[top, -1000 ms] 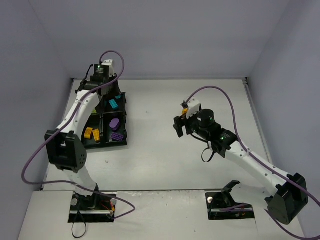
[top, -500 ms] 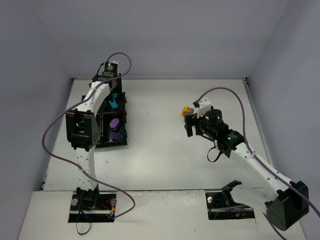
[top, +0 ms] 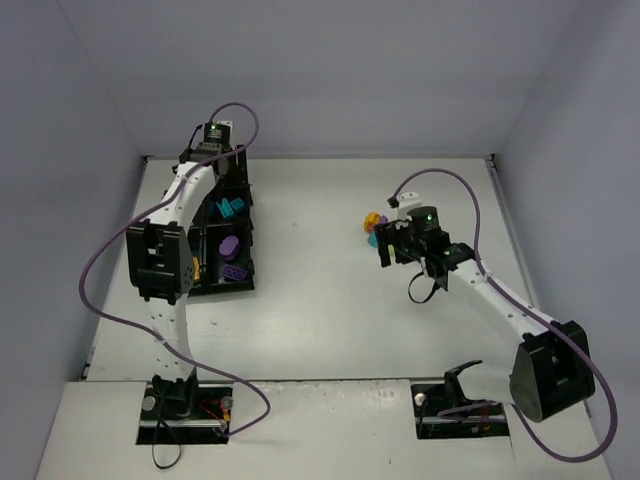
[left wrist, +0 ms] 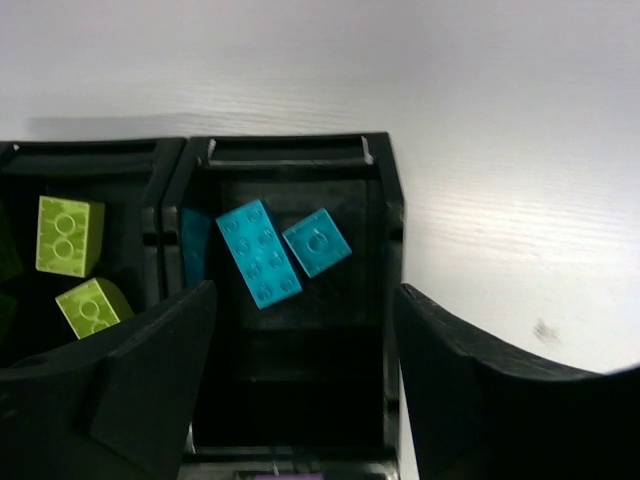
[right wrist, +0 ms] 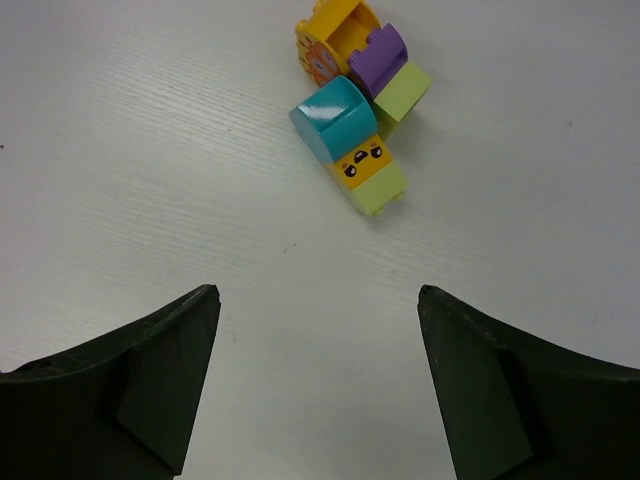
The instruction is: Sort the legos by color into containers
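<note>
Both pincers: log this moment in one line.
left pincer: open, empty, over tray compartment with cyan legos | right pincer: open, empty, above loose legos on table | sorting: unfinished

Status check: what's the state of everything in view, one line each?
left gripper: jaws open, empty, over cyan bricks
right gripper: jaws open, empty, short of the pile
cyan bricks: lying in one tray compartment
yellow-green bricks: in the adjacent compartment
pile: mixed-colour pieces, touching, loose on table
tray: upright, partly filled
</note>
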